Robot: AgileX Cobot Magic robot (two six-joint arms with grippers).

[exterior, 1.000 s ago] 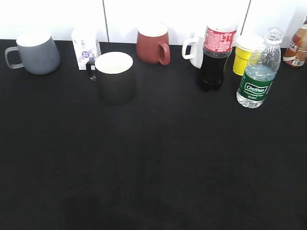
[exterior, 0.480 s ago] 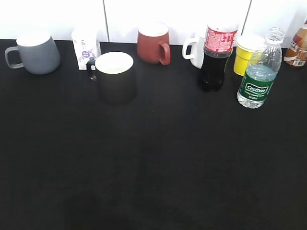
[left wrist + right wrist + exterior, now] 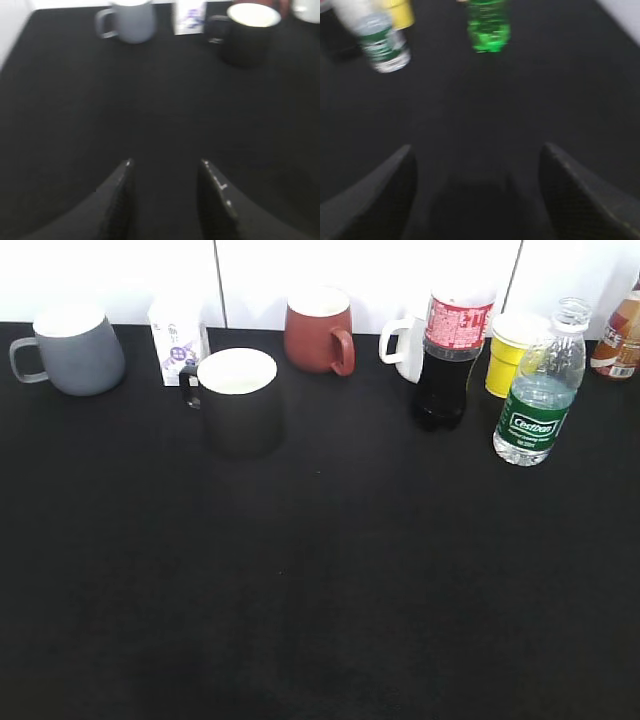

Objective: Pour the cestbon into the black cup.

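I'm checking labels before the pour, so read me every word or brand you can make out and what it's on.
"Cestbon": green label of the clear water bottle.
Red label of the cola bottle: unreadable.
Small white carton: print too small.
Brown bottle at the right edge: lettering too blurred.

Cestbon (image 3: pixel 538 390) upright, uncapped, part full, well ahead-left of right gripper (image 3: pixel 476 160); black cup (image 3: pixel 240 402) upright, white inside, far ahead-right of left gripper (image 3: pixel 165 172)
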